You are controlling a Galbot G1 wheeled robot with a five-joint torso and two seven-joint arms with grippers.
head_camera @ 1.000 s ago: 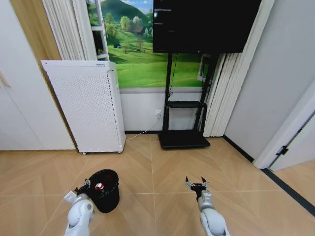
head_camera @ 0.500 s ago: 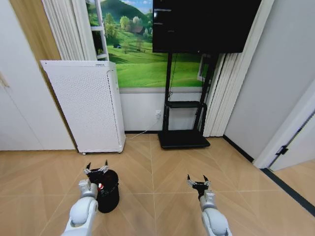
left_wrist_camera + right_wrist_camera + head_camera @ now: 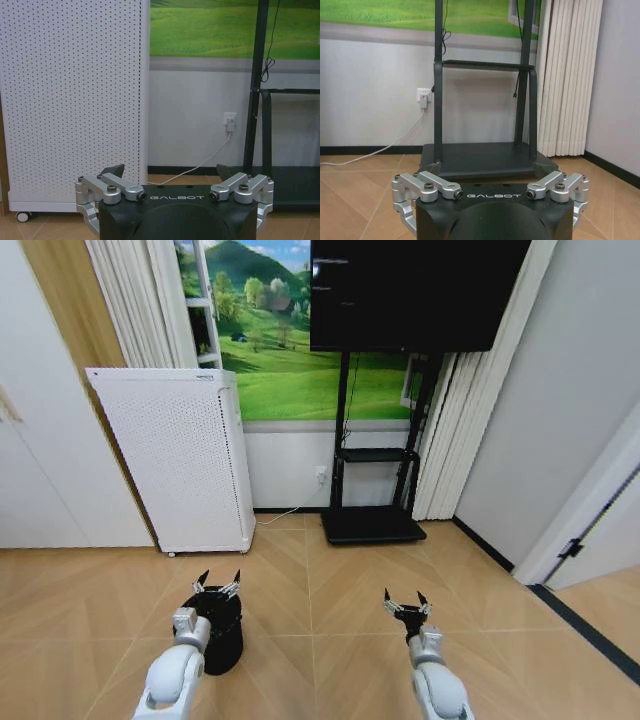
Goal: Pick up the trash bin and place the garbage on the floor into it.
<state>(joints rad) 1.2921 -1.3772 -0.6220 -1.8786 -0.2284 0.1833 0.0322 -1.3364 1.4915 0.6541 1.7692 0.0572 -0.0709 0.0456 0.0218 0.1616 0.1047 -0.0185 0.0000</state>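
The trash bin (image 3: 228, 640), a small black mesh basket, stands upright on the herringbone floor (image 3: 320, 585) at the lower left. My left gripper (image 3: 220, 582) is open and hovers just over the bin's far rim, with its arm covering the bin's left side. In the left wrist view the left gripper (image 3: 171, 172) holds nothing and points at the wall. My right gripper (image 3: 404, 602) is open and empty above bare floor to the right; in the right wrist view it (image 3: 487, 167) faces the TV stand. The garbage is hidden from view.
A tall white perforated appliance (image 3: 180, 460) stands against the wall behind the bin, its cord running to a wall socket (image 3: 230, 121). A black TV stand (image 3: 372, 522) with a screen is at centre back. Curtains and a dark floor strip (image 3: 590, 625) are on the right.
My left gripper rose from beside the bin's left rim and swung forward over it, fingers now pointing at the wall. The right gripper barely shifted.
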